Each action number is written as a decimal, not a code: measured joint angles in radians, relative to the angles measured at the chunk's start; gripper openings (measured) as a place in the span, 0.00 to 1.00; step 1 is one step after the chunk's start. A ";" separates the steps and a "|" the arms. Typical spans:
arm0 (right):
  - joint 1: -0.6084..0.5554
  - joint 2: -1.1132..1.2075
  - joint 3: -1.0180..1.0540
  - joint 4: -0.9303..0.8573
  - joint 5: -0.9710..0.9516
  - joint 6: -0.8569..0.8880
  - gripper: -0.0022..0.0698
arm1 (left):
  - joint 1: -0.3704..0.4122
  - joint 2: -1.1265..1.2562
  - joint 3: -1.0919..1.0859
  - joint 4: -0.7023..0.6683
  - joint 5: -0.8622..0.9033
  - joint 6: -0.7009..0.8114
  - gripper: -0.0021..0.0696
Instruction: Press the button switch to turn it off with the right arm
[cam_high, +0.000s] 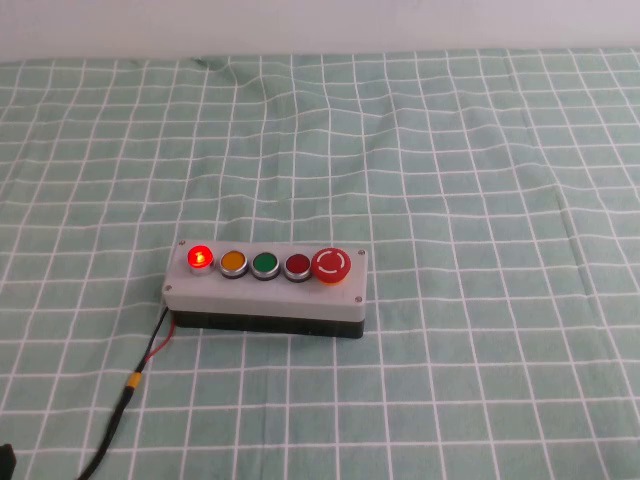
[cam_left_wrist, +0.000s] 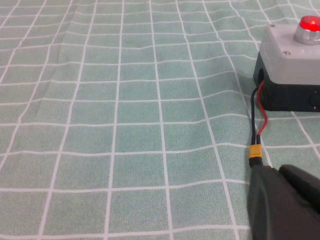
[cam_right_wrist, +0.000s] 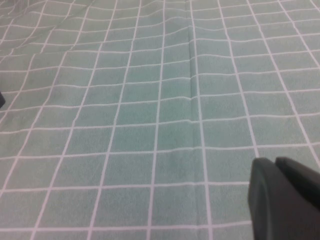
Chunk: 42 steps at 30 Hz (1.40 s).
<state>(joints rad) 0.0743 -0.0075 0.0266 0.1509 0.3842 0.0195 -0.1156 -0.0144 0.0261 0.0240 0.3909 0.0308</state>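
Button switch (cam_high: 268, 290) is seen just below centre of the high view on a green checked cloth (cam_high: 450, 180), long side running 9 to 3 o'clock. Grey top on a black base. On top, from 9 to 3 o'clock: red lamp (cam_high: 200, 258) lit, orange button (cam_high: 233, 263), green button (cam_high: 265, 264), dark-red button (cam_high: 298, 265), large red mushroom button (cam_high: 331, 265). Red-black cable (cam_high: 150, 350) leaves the box's 9 o'clock end and runs toward 7 o'clock, with a yellow connector (cam_high: 134, 381) on it, to the frame's lower edge. Only a bit of the left gripper is shown in the high view, at the lower-left corner. Left gripper (cam_left_wrist: 285, 202) is seen in the left wrist view as a dark blurred shape, near the cable connector, box end with lit lamp beyond it; finger state cannot be told. Right gripper (cam_right_wrist: 285, 197) is seen only in the right wrist view, dark shape over bare cloth, box not shown there; finger state cannot be told.
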 joint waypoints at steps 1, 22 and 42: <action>0.000 0.000 0.000 0.000 0.000 0.000 0.01 | 0.000 0.000 0.000 0.000 0.000 0.000 0.02; 0.000 0.000 0.000 0.000 0.000 0.000 0.01 | 0.000 0.000 0.000 0.000 0.000 0.000 0.02; 0.000 0.000 0.000 0.000 -0.267 0.000 0.01 | 0.000 0.000 0.000 0.000 0.000 0.000 0.02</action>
<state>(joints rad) 0.0743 -0.0075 0.0266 0.1514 0.1168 0.0195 -0.1156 -0.0144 0.0261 0.0240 0.3909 0.0308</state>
